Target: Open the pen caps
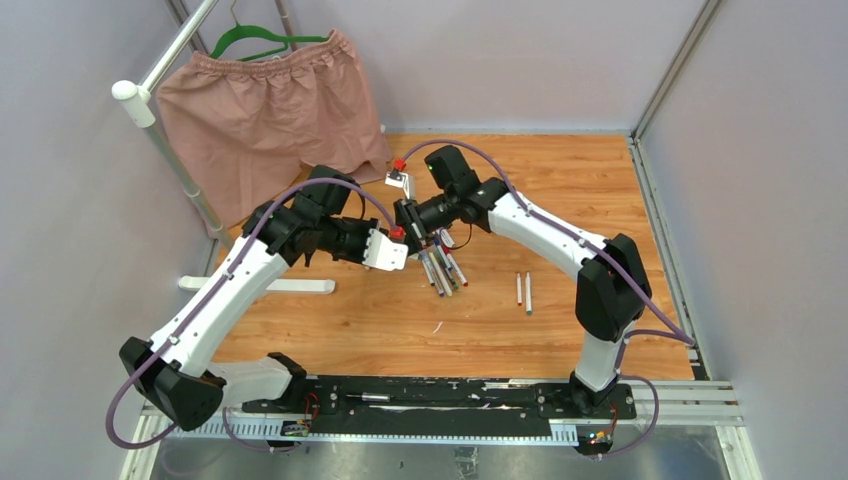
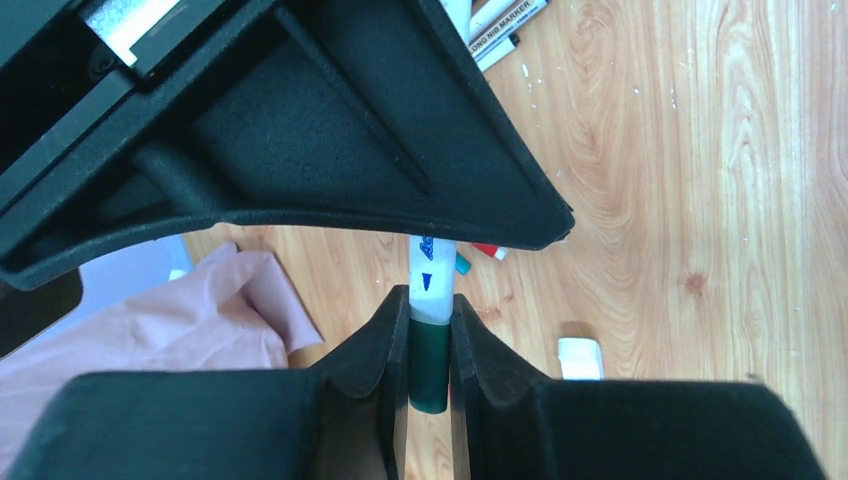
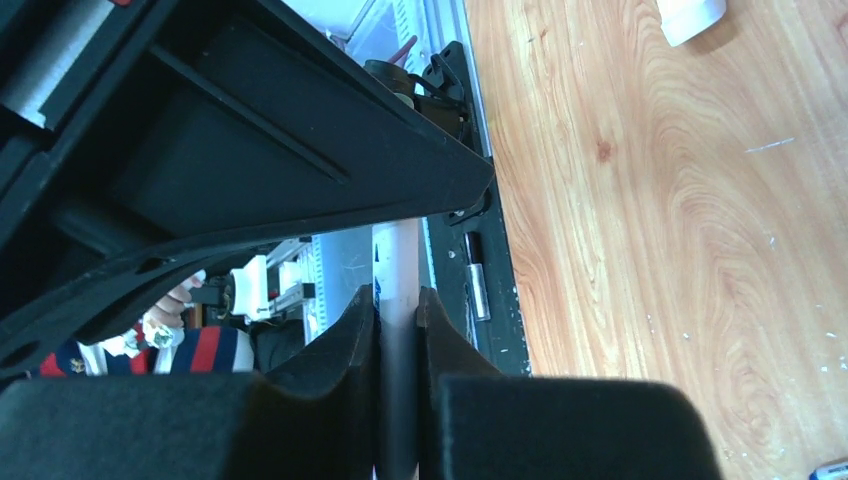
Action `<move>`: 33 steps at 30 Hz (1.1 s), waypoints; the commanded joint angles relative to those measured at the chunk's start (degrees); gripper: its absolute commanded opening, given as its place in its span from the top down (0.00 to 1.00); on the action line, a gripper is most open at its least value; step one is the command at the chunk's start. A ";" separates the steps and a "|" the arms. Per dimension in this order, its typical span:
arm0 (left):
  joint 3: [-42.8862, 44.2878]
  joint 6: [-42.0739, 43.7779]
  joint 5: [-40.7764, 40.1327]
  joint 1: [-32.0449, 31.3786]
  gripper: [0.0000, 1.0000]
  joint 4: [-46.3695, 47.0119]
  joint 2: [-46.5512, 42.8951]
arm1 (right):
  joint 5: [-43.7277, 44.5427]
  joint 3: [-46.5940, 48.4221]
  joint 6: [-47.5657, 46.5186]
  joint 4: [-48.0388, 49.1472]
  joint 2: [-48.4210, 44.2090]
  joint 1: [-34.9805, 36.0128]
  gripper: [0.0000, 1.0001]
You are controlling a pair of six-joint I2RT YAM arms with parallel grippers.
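Note:
One pen is held between both grippers above the table. My left gripper [image 2: 430,310] is shut on its dark green pen cap [image 2: 430,365]; the white barrel [image 2: 432,275] runs up from the cap and passes behind the other gripper. My right gripper [image 3: 398,300] is shut on that white barrel [image 3: 396,255]. In the top view the left gripper [image 1: 397,247] and right gripper [image 1: 409,216] meet tip to tip at mid-table. The pen between them is barely visible there. A bundle of pens [image 1: 441,268] lies just below them.
Two more pens [image 1: 523,292] lie to the right of the bundle. A long white bar [image 1: 270,285] rests at the left. Pink shorts [image 1: 265,110] hang on a green hanger at the back left. The end of the white bar sits on the wood.

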 commanded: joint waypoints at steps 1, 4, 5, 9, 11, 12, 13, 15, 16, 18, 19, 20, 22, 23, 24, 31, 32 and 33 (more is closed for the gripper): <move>0.87 -2.03 2.35 -0.13 0.98 -0.23 -1.75 | -2.61 -2.19 1.52 4.20 -0.35 0.26 1.00; 0.18 -3.20 3.19 -0.18 0.66 -0.37 -2.86 | -4.92 -5.32 1.57 7.96 -1.73 -0.70 1.00; -0.11 -3.43 3.55 -0.13 0.58 -0.41 -3.29 | -5.60 -6.23 1.81 8.87 -1.92 -0.96 1.00; -0.78 -3.35 4.62 -0.18 0.52 -0.33 -3.82 | -7.15 -7.91 1.72 10.29 -2.05 -1.10 1.00; -0.91 -3.41 3.86 -0.18 0.54 -0.37 -3.59 | -7.44 -8.16 1.34 10.41 -2.28 -1.10 1.00; -1.11 -3.16 3.15 -0.18 0.54 -0.41 -3.66 | -7.31 -8.31 1.16 10.36 -2.48 -1.09 1.00; -1.51 -2.83 2.49 -0.13 0.55 -0.41 -3.77 | -7.18 -8.37 1.09 10.38 -2.74 -1.20 1.00; -2.31 -2.32 2.10 -0.18 0.55 -0.41 -4.09 | -6.90 -8.15 1.25 10.34 -2.71 -1.21 1.00; -2.51 -2.44 2.58 -0.12 0.55 -0.41 -4.25 | -6.72 -7.93 1.46 10.40 -2.54 -1.20 1.00; -2.62 -3.08 3.83 -0.18 0.55 -0.41 -4.43 | -6.61 -7.40 1.71 10.35 -2.26 -1.18 1.00; -2.77 -3.12 4.14 -0.18 0.54 -0.41 -4.52 | -6.49 -7.14 1.78 10.39 -2.20 -1.25 1.00; -2.99 -3.02 4.02 -0.18 0.54 -0.41 -4.57 | -6.40 -6.95 1.94 10.34 -2.14 -1.26 1.00; -3.42 -2.66 2.60 -0.18 0.54 -0.41 -4.59 | -6.51 -6.56 2.19 10.41 -2.23 -1.21 1.00; -3.56 -2.50 1.94 -0.18 0.54 -0.41 -4.58 | -6.43 -6.54 2.21 10.40 -2.24 -1.20 1.00; -3.71 -2.32 1.26 -0.18 0.55 -0.37 -4.52 | -6.47 -6.58 2.22 10.39 -2.56 -1.17 1.00; -2.17 -3.41 0.00 -0.18 0.73 -0.25 -2.07 | -6.09 -6.43 2.86 10.42 -2.69 -1.25 1.00; -1.70 -3.73 0.78 -0.18 0.76 -0.32 -2.05 | -6.00 -6.30 3.02 10.43 -2.45 -1.18 1.00; -1.33 -4.00 1.50 -0.18 0.80 -0.25 -1.97 | -5.91 -6.17 3.25 10.52 -2.23 -1.17 1.00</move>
